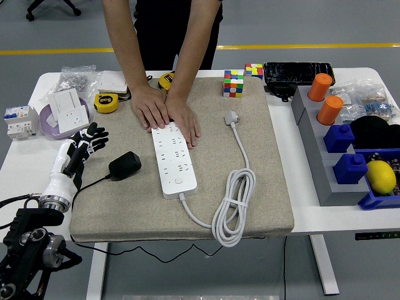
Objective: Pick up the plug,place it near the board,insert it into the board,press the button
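Note:
A black plug (125,165) with a thin black cord lies on the left part of the beige mat (269,187). A white power strip (172,156) lies lengthwise in the middle of the mat, its button near the close end. A person's two hands (164,111) press flat on the strip's far end. My left hand (84,147) hovers just left of the plug, over the mat's left edge, fingers spread and holding nothing. My right hand is out of view.
The strip's white cable (234,203) coils on the mat's right side, ending in a white plug (232,117). Tape measures (106,102), switch plates (67,106) and a breaker (19,121) sit at left. Puzzle cubes (234,82) sit at the back; a grey rack (325,156) with coloured blocks stands right.

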You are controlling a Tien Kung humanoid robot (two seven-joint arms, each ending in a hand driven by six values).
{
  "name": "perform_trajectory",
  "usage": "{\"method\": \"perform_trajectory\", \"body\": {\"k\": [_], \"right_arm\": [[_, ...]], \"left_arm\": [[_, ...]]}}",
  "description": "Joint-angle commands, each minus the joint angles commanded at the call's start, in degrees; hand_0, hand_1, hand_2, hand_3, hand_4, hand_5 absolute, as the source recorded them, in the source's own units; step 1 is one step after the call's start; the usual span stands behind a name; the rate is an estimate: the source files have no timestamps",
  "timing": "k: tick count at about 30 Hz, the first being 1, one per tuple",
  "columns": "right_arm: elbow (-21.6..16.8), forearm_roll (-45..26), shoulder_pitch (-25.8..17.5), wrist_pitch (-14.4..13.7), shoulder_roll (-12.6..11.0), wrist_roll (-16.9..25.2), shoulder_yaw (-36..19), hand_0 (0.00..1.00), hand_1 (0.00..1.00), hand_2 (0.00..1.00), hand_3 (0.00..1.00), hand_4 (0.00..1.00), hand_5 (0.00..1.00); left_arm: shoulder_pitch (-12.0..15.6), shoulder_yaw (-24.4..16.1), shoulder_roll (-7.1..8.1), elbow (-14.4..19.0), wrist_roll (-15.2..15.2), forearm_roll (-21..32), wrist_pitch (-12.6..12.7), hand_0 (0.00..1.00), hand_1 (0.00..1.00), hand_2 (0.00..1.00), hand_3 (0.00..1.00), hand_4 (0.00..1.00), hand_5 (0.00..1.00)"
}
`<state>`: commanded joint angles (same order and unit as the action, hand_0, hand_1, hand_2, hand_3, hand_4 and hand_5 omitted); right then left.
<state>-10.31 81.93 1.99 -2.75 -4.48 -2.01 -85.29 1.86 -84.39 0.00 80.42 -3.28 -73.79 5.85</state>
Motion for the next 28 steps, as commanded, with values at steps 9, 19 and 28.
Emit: {"method": "perform_trajectory", "body": {"k": [9,19,28], "right_arm": [[0.0,0.27,0.07,0.05,0.03,-0.22,-0.04,0.942,0.884,0.837,0.864,0.998,0.935],[0.0,-0.73,0.6,0.03,-0.04,-0.19,0.91,0.935,0.879,0.834,0.861,0.998,0.935],[0.0,-1.3,0.55,0.5,-0.37,-0.23,1.67,0.933,0.876,0.833,0.86,0.998,0.933]], "left_arm": [[0.51,-0.81,0.0,-0.08,0.32,-1.19,0.75,0.707,0.677,0.649,0.598,0.977,0.738],[0.51,-1.1,0.0,-0.08,0.24,-1.63,1.66,0.678,0.669,0.615,0.761,0.97,0.738],[0.51,-1.22,0.0,0.06,0.49,-2.6,1.69,0.676,0.668,0.637,0.765,0.963,0.733]]}}
